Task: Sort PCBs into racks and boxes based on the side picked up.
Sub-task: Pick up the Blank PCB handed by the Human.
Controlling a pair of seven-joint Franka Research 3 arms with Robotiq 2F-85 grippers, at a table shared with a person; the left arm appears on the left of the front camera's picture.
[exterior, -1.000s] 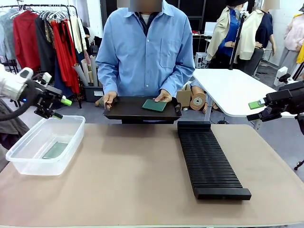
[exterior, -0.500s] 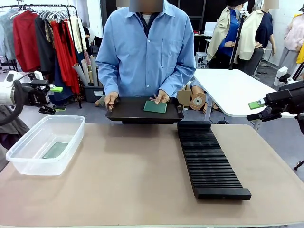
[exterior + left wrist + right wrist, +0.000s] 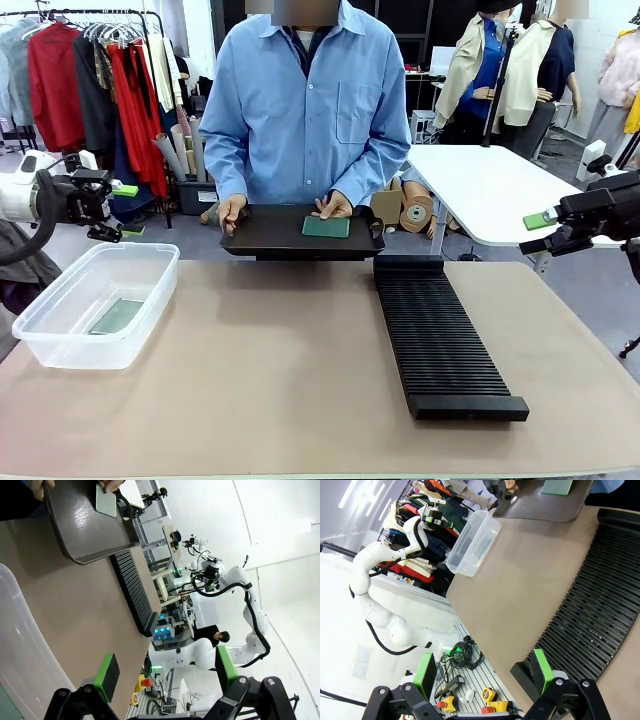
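The table point(image 3: 270, 375) lies open between the clear tub point(image 3: 92, 352) and the black rack point(image 3: 436, 336).

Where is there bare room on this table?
Bare: the tan tabletop between the clear plastic tub and the long black slotted rack, and right of that rack. Crowded: the far middle edge, where a person holds a flat black tray carrying a green circuit board.

The tan table point(image 3: 280, 370) carries two things. The clear tub point(image 3: 60, 345) sits at its edge, just below my left gripper point(image 3: 127, 211). The long black slotted rack point(image 3: 440, 340) lies lower than my right gripper point(image 3: 535, 233) and inward of it.
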